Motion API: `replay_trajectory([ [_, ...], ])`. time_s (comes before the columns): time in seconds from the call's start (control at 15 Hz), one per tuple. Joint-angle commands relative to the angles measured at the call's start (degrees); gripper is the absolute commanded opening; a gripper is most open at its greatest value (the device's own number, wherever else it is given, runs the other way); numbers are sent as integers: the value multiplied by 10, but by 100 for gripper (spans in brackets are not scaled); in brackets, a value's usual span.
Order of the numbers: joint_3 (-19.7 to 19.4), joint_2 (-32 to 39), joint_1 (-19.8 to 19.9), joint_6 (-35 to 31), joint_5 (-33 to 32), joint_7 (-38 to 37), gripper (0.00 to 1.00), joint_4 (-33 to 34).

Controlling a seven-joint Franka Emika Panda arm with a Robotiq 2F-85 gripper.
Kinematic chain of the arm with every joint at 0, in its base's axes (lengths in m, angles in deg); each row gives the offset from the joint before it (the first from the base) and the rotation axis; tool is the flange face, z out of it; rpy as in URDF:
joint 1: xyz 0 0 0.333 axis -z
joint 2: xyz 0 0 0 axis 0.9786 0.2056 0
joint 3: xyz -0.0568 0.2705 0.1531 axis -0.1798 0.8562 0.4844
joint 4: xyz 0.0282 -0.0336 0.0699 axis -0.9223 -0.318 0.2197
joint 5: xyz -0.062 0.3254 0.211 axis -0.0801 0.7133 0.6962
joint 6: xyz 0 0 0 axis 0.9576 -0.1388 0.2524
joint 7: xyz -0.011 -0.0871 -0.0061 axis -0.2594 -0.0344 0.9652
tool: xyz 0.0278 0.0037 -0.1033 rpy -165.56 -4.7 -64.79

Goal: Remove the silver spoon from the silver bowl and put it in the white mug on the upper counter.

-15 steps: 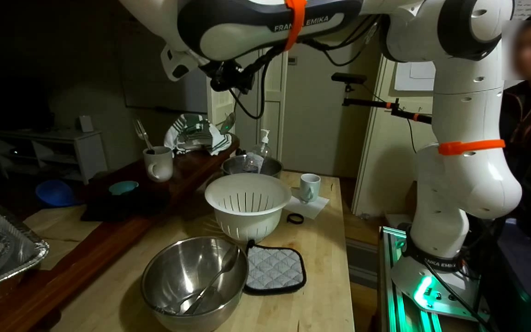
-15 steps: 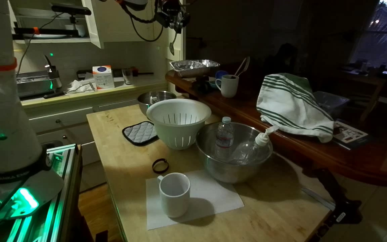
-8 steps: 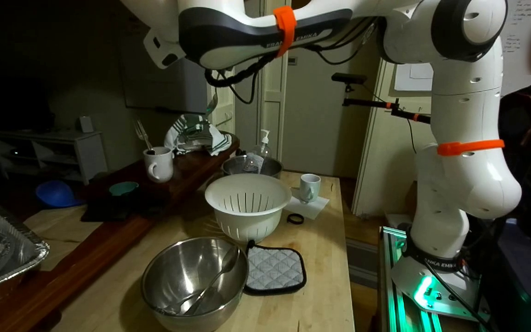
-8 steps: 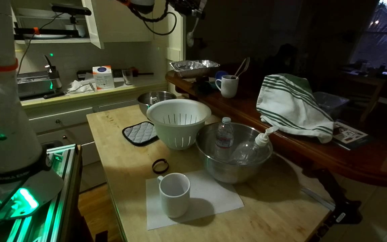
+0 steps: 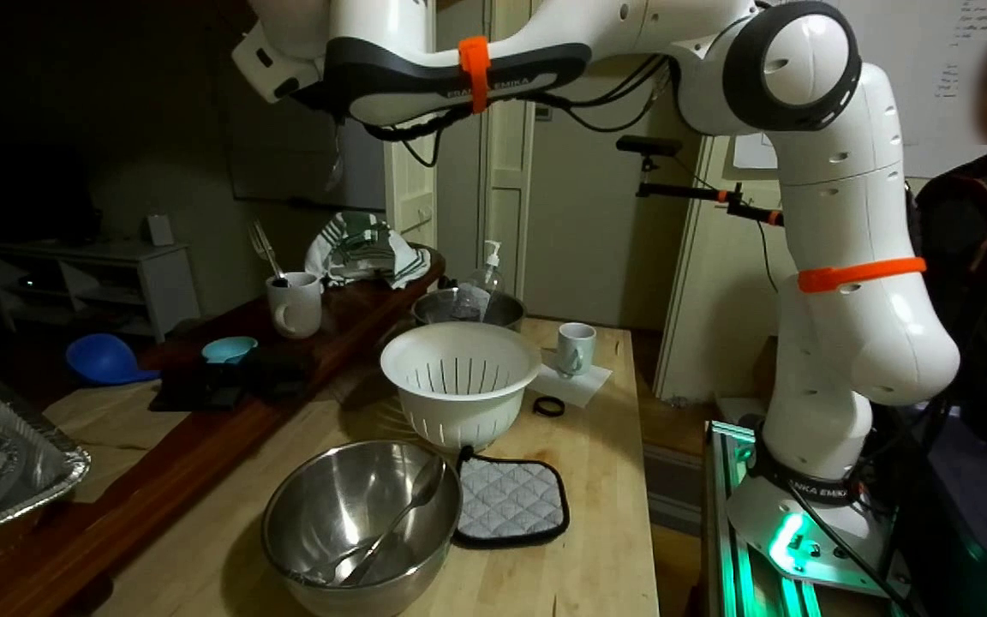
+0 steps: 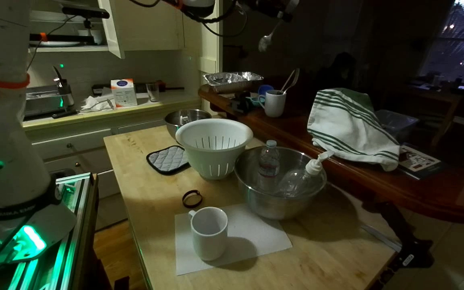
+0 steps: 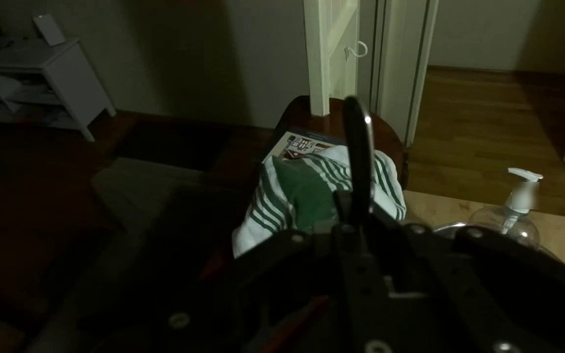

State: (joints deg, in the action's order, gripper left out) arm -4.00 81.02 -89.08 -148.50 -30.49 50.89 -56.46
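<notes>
My gripper [image 6: 284, 16] is shut on a silver spoon [image 6: 265, 42], held high in the air with its bowl end hanging down. The spoon also shows in an exterior view [image 5: 336, 167], where the arm hides most of the gripper. In the wrist view the spoon's handle [image 7: 361, 152] stands up between the fingertips. The white mug [image 5: 295, 306] stands upright on the dark upper counter with forked utensils in it; it shows below the spoon in an exterior view [image 6: 275, 104]. The silver bowl [image 5: 288, 514] sits on the lower wooden counter with a long metal spoon lying in it.
A white colander [image 5: 459, 377] stands mid-counter. A second steel bowl [image 6: 272, 205] holds bottles. Another white mug [image 6: 210, 233] stands on paper. A striped towel [image 6: 349, 125], small teal bowl [image 5: 230, 349], blue bowl-shaped item [image 5: 105, 358] and foil tray [image 5: 22, 463] are on the upper counter.
The arm has swung the gripper and held spoon across toward the mug on the upper counter, leftward in one exterior view and rightward in the other. The bowls and mugs have not moved.
</notes>
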Motion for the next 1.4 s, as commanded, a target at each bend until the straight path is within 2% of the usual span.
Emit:
replay_trajectory([
  [0.0, -15, 14, -10, 0, 6, 4, 6, 15],
  [0.13, -16, 28, -12, -1, 7, 4, 6, 29],
  [0.2, -23, 32, -26, 33, -14, -5, 1, 36],
  [0.4, -47, 93, -48, 73, -69, -41, 1, 90],
  [0.6, -60, 164, -60, 74, -94, -55, 1, 152],
  [0.93, -56, 281, -72, 47, -100, -4, 1, 270],
  [1.33, -56, 353, -84, 58, -91, 51, 1, 358],
])
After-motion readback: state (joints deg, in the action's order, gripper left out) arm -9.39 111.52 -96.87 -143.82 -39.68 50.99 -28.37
